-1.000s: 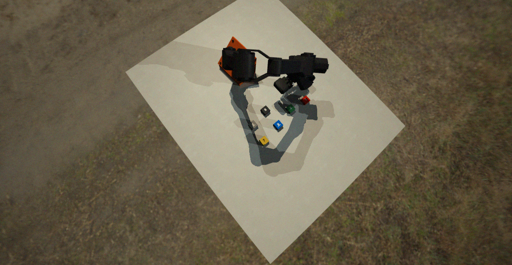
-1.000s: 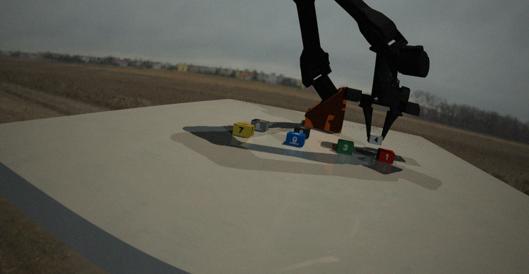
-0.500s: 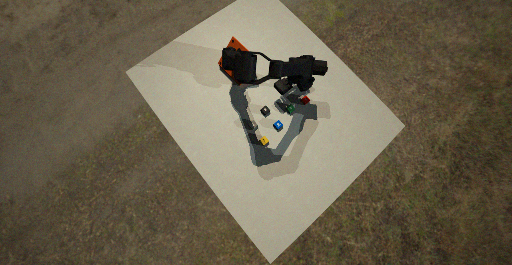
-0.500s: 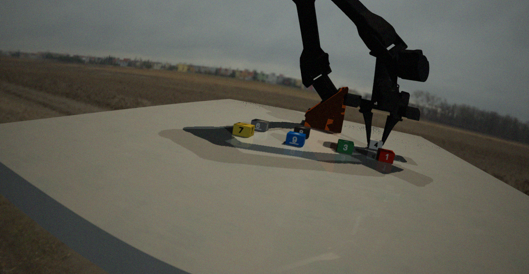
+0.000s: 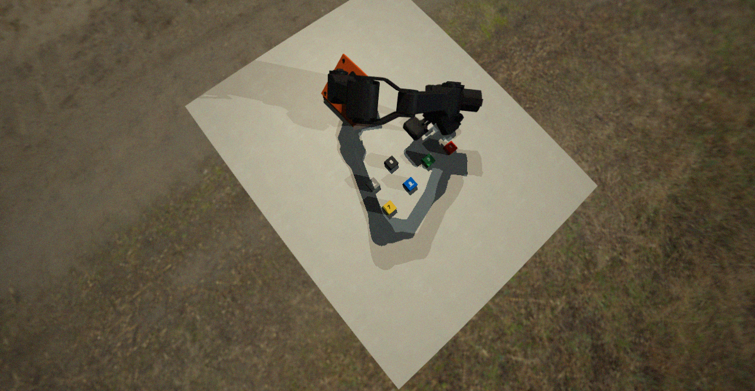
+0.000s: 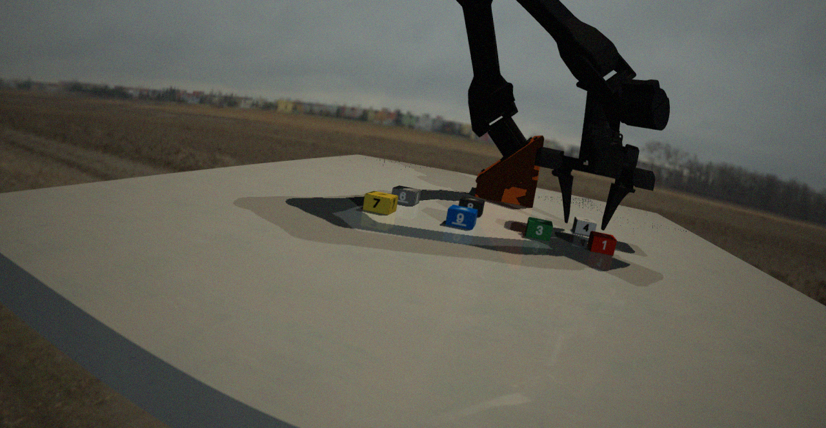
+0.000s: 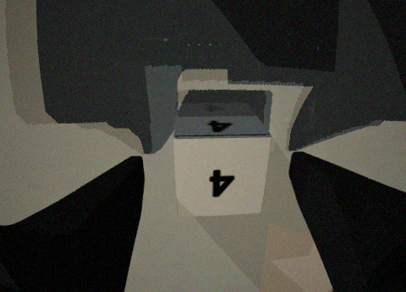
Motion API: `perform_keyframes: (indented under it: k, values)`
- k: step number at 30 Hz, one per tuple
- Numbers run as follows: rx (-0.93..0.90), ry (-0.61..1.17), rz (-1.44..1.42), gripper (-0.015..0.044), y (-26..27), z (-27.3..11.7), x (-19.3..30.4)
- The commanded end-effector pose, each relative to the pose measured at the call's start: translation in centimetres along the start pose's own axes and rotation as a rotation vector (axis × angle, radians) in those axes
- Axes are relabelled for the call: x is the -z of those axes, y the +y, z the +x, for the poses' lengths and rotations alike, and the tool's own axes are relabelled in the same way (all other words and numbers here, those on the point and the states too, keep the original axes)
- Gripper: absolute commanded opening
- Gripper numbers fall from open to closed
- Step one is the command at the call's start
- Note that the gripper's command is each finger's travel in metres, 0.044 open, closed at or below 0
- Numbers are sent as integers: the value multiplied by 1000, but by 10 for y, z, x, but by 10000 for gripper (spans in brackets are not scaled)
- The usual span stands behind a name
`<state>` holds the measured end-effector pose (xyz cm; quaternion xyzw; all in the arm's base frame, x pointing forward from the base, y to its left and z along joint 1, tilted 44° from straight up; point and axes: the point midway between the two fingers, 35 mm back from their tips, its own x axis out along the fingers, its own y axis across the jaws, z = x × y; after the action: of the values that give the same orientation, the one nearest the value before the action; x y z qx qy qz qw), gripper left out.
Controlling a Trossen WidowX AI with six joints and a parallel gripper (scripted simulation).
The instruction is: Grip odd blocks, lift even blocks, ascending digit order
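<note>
My gripper [image 6: 584,224] [image 7: 219,166] is open. Its fingertips stand on either side of the white 4 block [image 6: 582,228] [image 7: 190,190], with a gap on both sides in the wrist view. That block sits on the table; the arm mostly hides it in the top view. The red 1 block [image 5: 449,148] [image 6: 602,244] and green 3 block [image 5: 427,160] [image 6: 539,228] are close by. Farther off are the grey 6 block [image 5: 374,183] [image 6: 407,195], yellow 7 block [image 5: 389,207] [image 6: 379,202], black 8 block [image 5: 390,163] [image 6: 479,206] and blue 9 block [image 5: 410,183] [image 6: 461,217].
The pale table [image 5: 491,230] [image 6: 346,310] carries the orange arm base [image 5: 354,65] [image 6: 511,179]. The arm's dark shadow crosses several blocks. In the exterior view the blue block partly covers the black one. The red block is near the finger on the right there.
</note>
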<state>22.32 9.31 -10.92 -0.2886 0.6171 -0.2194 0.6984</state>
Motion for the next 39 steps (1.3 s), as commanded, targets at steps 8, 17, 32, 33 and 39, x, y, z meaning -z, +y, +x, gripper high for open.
perform_keyframes:
  k: [8, 17, 32, 33, 39]
  values:
    - [3, 1, -8, 400, 0, -23, 1]
    - [7, -11, -14, 295, 1, -62, -3]
    - [0, 3, -9, 120, 0, -117, 1]
    - [0, 3, -9, 120, 0, -117, 1]
    - [-31, 2, -18, 120, -74, -124, -37]
